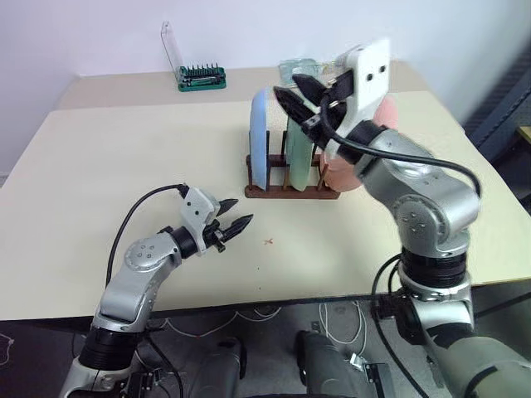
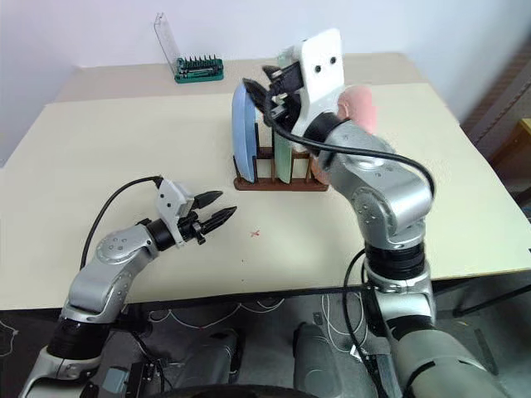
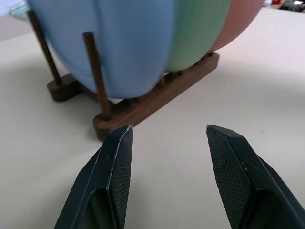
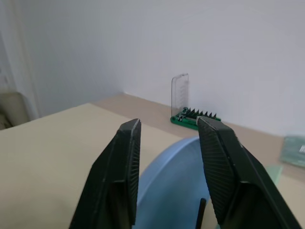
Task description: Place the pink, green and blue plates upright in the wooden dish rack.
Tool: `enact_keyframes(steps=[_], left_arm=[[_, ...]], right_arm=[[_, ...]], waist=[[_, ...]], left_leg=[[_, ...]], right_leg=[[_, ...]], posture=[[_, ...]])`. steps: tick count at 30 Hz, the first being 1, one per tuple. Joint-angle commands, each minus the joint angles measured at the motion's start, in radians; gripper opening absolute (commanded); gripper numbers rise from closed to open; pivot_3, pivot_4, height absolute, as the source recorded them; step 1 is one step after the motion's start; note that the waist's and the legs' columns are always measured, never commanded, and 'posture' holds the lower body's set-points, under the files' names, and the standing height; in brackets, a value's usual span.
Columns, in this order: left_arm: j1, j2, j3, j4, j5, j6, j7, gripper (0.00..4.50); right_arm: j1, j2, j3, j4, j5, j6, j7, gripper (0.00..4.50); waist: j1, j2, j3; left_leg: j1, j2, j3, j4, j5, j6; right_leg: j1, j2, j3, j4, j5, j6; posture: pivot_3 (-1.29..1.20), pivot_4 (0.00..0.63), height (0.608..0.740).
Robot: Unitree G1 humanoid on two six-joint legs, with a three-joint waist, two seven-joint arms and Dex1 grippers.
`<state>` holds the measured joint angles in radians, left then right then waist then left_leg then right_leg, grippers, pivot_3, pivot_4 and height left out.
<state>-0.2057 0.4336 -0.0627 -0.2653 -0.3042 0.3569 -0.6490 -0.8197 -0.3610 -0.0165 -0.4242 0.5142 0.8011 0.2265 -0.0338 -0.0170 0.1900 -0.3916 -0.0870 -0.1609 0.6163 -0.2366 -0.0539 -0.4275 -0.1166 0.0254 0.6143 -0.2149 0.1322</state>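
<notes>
my right gripper [image 1: 292, 89] is up above the rack, fingers apart, holding nothing. my left gripper [image 1: 233, 222] waits low over the table [image 1: 99, 166], fingers apart too. the blue plate [image 1: 260, 137], green plate [image 1: 296, 153] and pink plate [image 2: 358, 108] all stand in the wooden dish rack [image 1: 290, 191]. plates are hard, smooth and can break, i think, so pinch the top rim.
</notes>
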Motion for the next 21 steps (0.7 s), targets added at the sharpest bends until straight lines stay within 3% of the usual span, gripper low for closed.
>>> enact_keyframes(steps=[1, 2, 5, 8, 10, 15, 21], left_arm=[[-0.013, 0.007, -0.015, 0.001, 0.008, -0.039, -0.032, 2.50], [-0.015, 0.006, -0.019, 0.003, 0.010, -0.043, -0.037, 2.50], [-0.020, 0.000, -0.030, 0.010, 0.017, -0.053, -0.052, 2.50], [-0.038, -0.013, -0.048, 0.043, 0.019, -0.070, -0.070, 2.50], [-0.050, -0.020, -0.054, 0.062, 0.023, -0.080, -0.075, 2.50], [-0.060, -0.031, -0.060, 0.077, 0.031, -0.091, -0.078, 2.50], [-0.045, -0.029, -0.054, 0.063, 0.034, -0.090, -0.071, 2.50]], right_arm=[[0.050, -0.146, -0.133, -0.079, 0.002, -0.015, 0.075, 0.45], [0.069, -0.186, -0.151, -0.083, -0.001, -0.015, 0.094, 0.03], [0.146, -0.318, -0.203, -0.063, -0.047, -0.030, 0.136, 0.03], [0.311, -0.524, -0.260, 0.014, -0.188, -0.041, 0.163, 0.03], [0.369, -0.582, -0.251, 0.042, -0.236, -0.058, 0.164, 0.03], [0.432, -0.601, -0.143, 0.065, -0.330, -0.137, 0.201, 0.03], [0.367, -0.510, -0.105, 0.007, -0.268, -0.179, 0.277, 0.03]], waist=[[0.015, 0.000, 0.000], [0.023, 0.000, 0.000], [0.024, 0.000, 0.000], [0.030, 0.000, 0.000], [0.030, 0.000, 0.000], [0.012, 0.005, -0.001], [0.021, 0.005, -0.001]], left_leg=[[0.000, 0.000, 0.000, 0.000, 0.000, 0.000], [0.000, 0.000, 0.000, 0.000, 0.000, 0.001], [0.000, 0.000, 0.001, 0.001, -0.001, 0.001], [0.000, 0.000, 0.002, 0.001, -0.001, 0.002], [0.000, 0.000, 0.003, 0.002, -0.001, 0.002], [0.002, 0.004, 0.010, 0.001, -0.001, 0.003], [0.001, 0.006, 0.013, 0.004, -0.002, 0.004]], right_leg=[[0.001, 0.000, 0.000, -0.001, 0.000, 0.000], [0.001, 0.000, 0.000, -0.001, 0.000, 0.000], [0.002, 0.000, 0.000, -0.002, 0.000, 0.000], [0.002, -0.001, 0.000, -0.002, 0.000, 0.000], [0.002, -0.001, 0.000, -0.002, 0.000, 0.001], [0.002, -0.001, 0.001, -0.002, 0.000, 0.001], [0.002, 0.000, 0.001, -0.002, 0.000, 0.001]], posture=[[0.00, 0.150, 0.740], [0.00, 0.150, 0.740], [0.00, 0.150, 0.740], [0.00, 0.150, 0.740], [0.00, 0.150, 0.740], [0.00, 0.150, 0.740], [0.00, 0.150, 0.740]])
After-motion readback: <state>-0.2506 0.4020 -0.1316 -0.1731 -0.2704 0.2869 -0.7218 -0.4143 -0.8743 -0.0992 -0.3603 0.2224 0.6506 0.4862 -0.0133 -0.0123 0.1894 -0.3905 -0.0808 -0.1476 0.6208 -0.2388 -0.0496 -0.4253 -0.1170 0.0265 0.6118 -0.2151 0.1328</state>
